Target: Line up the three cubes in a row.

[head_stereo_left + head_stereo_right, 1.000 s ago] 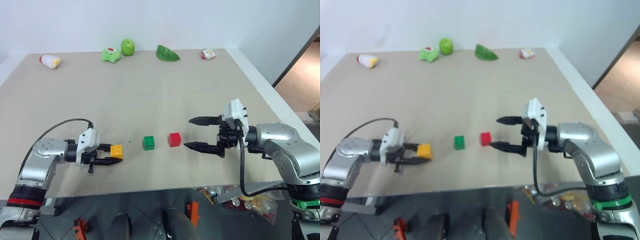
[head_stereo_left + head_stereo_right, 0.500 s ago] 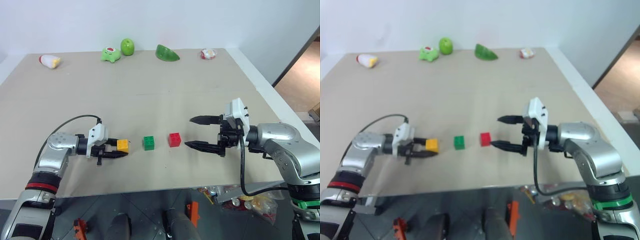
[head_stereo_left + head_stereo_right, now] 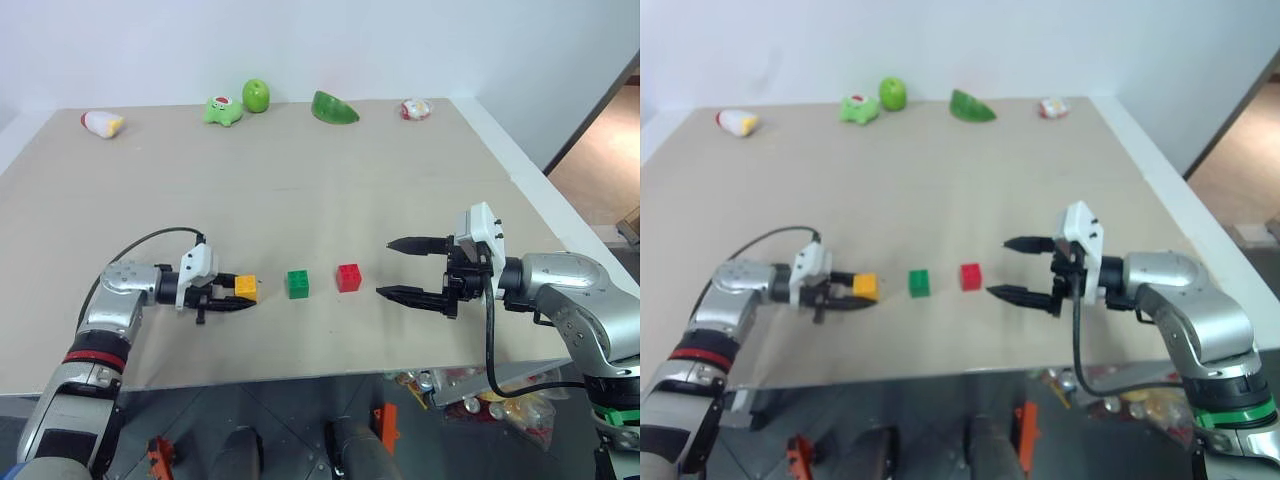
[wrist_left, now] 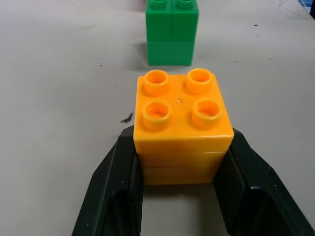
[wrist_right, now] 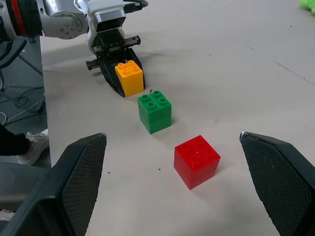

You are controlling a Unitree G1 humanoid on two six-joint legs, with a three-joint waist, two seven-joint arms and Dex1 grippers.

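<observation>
1. Now the left gripper [image 3: 232, 297] has its fingers [image 4: 114, 194] pinched on the yellow cube [image 3: 245, 288], one finger on each side, studs up; a second ago the same cube was held only a little further left, already near the green cube.
2. Meanwhile the arm has carried it forward and slightly inward, so the yellow cube is now a little nearer the green cube [image 3: 298, 284], with a gap left between them.
3. The green cube and the red cube [image 3: 349, 277] sit apart from each other on the table, unmoved over that second; yellow, green and red already fall close to one straight line.
4. The right gripper [image 3: 404, 268] hangs just beside the red cube with its fingers [image 5: 280, 177] spread wide and holding nothing; it has kept its place.
5. My reading: the row is nearly made. What remains is to set the yellow cube down in line and let go.
6. The toys [image 3: 335, 107] at the far edge play no part.
</observation>
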